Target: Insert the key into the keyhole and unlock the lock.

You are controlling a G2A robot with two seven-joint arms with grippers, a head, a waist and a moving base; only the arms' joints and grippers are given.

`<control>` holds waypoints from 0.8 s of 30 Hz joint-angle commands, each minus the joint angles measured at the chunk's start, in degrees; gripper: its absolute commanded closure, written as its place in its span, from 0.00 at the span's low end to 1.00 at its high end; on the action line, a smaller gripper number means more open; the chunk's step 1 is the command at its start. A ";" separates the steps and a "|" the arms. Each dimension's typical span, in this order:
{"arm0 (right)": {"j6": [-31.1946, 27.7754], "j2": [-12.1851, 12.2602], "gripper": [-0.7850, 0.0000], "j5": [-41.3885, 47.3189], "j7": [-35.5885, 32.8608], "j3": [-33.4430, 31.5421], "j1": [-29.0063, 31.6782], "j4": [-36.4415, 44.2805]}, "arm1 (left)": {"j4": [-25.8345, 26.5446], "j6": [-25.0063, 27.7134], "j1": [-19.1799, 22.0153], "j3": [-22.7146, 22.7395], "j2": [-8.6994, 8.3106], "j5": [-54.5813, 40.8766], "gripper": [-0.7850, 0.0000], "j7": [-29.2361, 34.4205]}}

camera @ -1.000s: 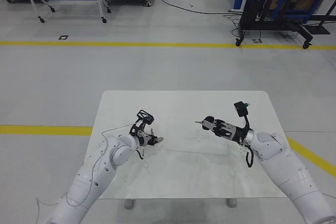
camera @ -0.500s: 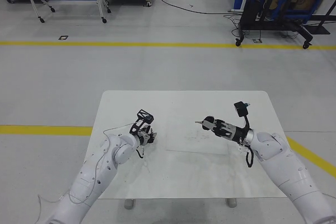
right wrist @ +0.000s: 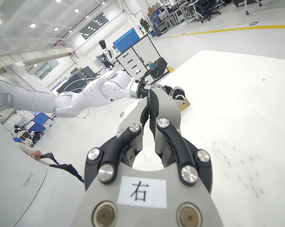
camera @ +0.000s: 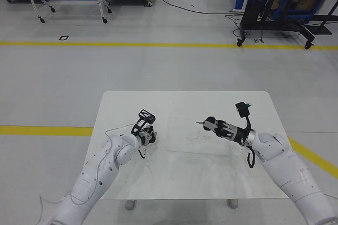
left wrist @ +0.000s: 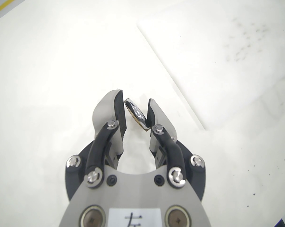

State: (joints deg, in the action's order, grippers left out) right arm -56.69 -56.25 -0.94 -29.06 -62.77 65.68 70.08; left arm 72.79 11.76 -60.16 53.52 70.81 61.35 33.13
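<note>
left pincer [left wrist: 135, 99] is sitting low over the left half of the white desk [left wrist: 62, 60], its two pads closing from either side on the lock [left wrist: 136, 115], a small brass body with a dark and silver face. the lock is lying tilted across the gap, one end bearing against one pad and the opposite end against the other. in the right wrist view the brass body is appearing to touch the desk surface under that pincer. a thin white sheet [left wrist: 204, 60] is lying flat on the desk just beside the lock, its edge running close past the pincer and not under it. right pincer [right wrist: 150, 99] is hanging above the right half of the desk with its pads pressed together and pointing toward the left arm. in the top view a thin metal sliver, the key [camera: 199, 122], is sticking out from its tip, the pads hiding the rest. key and lock are standing well apart. whether the keyhole is facing the key cannot be told.
</note>
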 commanded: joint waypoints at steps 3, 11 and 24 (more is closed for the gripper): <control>0.00 0.00 1.00 0.00 0.00 0.00 0.00 0.00 | 0.30 -0.25 -0.20 0.08 0.05 0.46 0.86 0.21; 0.00 0.00 1.00 0.00 0.00 0.00 0.00 0.00 | 0.12 -0.41 -0.31 0.35 0.20 0.75 1.00 0.22; 0.00 0.00 1.00 0.00 0.00 0.00 0.00 0.00 | -0.36 1.39 -0.53 1.14 0.31 0.28 0.61 -0.94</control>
State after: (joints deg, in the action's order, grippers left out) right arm -56.69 -56.25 -0.94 -29.06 -62.77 65.68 70.08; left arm 72.36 13.21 -60.66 54.63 71.12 61.46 32.28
